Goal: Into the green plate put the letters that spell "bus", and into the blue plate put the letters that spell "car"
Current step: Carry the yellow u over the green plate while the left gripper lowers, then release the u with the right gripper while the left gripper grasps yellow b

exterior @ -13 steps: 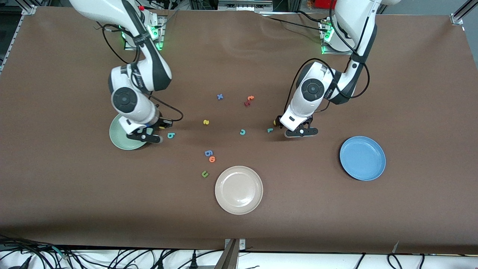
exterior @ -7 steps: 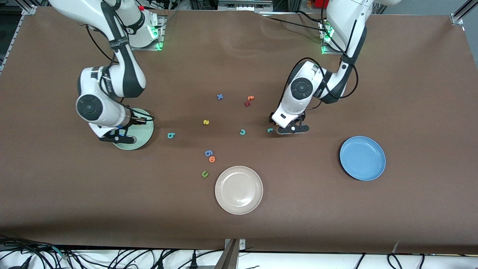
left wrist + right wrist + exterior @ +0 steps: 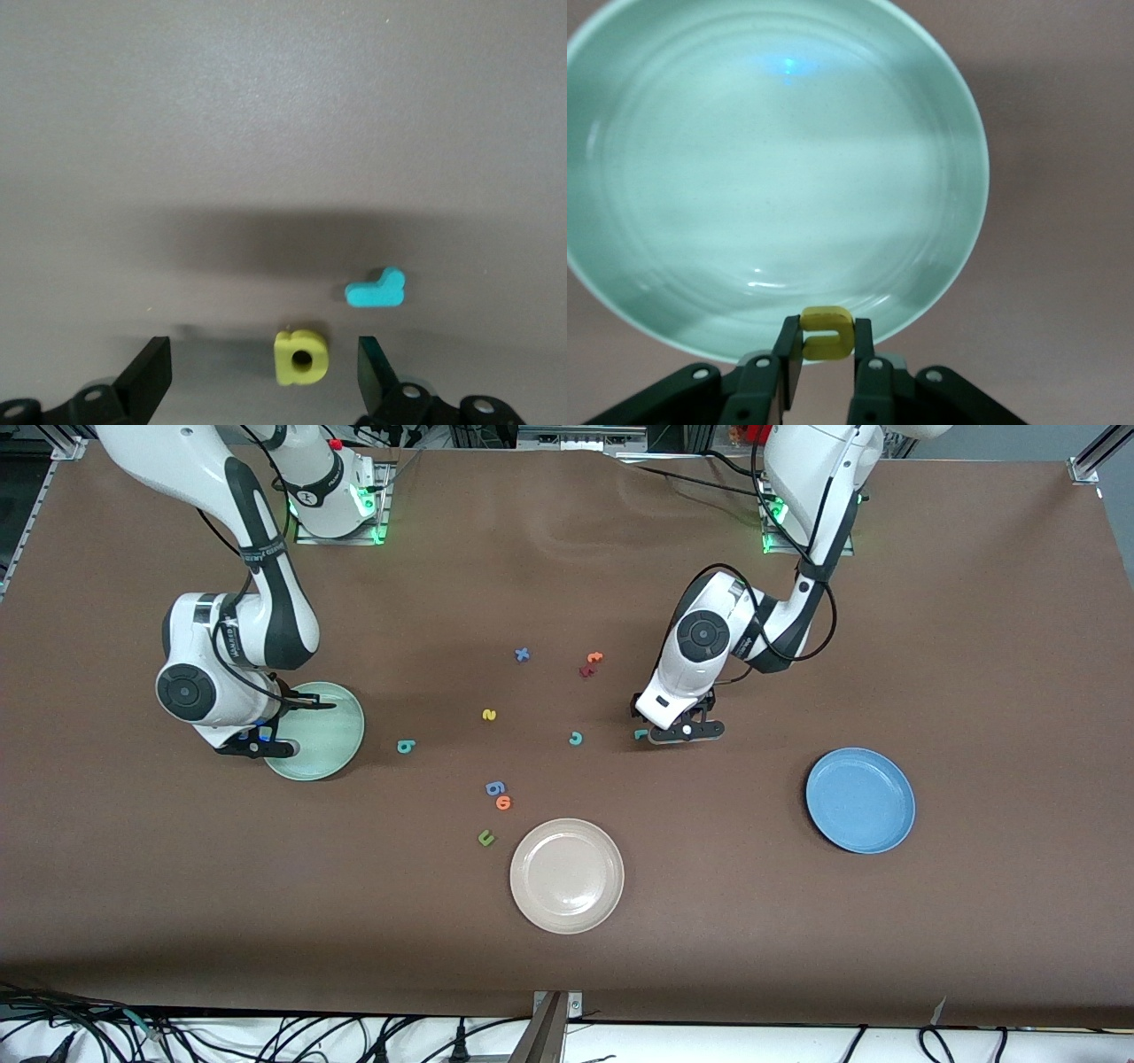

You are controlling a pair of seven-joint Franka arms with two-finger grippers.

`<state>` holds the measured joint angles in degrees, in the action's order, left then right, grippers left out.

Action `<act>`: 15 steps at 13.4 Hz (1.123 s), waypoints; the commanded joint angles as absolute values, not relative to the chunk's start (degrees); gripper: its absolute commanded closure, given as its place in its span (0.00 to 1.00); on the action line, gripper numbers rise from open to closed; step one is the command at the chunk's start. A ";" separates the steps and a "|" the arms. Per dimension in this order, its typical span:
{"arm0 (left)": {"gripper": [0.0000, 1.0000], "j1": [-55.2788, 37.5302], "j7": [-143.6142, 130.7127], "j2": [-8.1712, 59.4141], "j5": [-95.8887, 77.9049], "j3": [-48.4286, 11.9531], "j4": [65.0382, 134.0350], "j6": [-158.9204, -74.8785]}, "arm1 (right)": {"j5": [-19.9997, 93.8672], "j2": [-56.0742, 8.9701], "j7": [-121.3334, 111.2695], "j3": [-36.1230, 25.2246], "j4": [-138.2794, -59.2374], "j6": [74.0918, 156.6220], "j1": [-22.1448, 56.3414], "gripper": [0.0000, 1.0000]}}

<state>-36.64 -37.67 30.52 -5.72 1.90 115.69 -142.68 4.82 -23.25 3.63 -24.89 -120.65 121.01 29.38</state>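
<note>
Right now my right gripper hangs over the rim of the green plate, near the right arm's end of the table, fingers pinched on the yellow "u". The plate's bowl holds nothing I can see.

My left gripper is low over the table's middle stretch toward the left arm's end, jaws spread wide with the yellow "a" lying on the brown table between them, untouched by either finger. Just beside it lies the teal "r", which the front view shows next to my left gripper.

The teal "c" lies near the table's centre, the teal "b" between it and the green plate, and the yellow "s" a little farther from the front camera than both. The blue plate sits bare toward the left arm's end, nearer the front edge than my left gripper.
</note>
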 commanded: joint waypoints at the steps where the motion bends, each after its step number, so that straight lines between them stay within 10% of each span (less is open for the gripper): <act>1: 0.08 -37.53 -39.20 32.70 -5.27 2.20 113.20 -142.47 | 5.36 -24.43 1.76 -24.87 -121.64 123.39 29.27 0.81; 3: 0.15 -37.53 -39.46 32.70 -5.27 2.20 113.29 -142.21 | 5.54 -24.52 1.32 -24.87 -121.99 123.84 29.27 0.71; 7: 0.37 -37.53 -39.73 32.70 -5.36 2.11 113.55 -141.77 | 5.71 -23.56 1.41 -24.87 -121.47 122.96 29.27 0.03; 15: 0.40 -38.67 -41.39 32.70 -5.36 1.93 113.55 -139.66 | 5.98 -22.49 19.04 -17.94 -112.86 121.37 30.32 0.03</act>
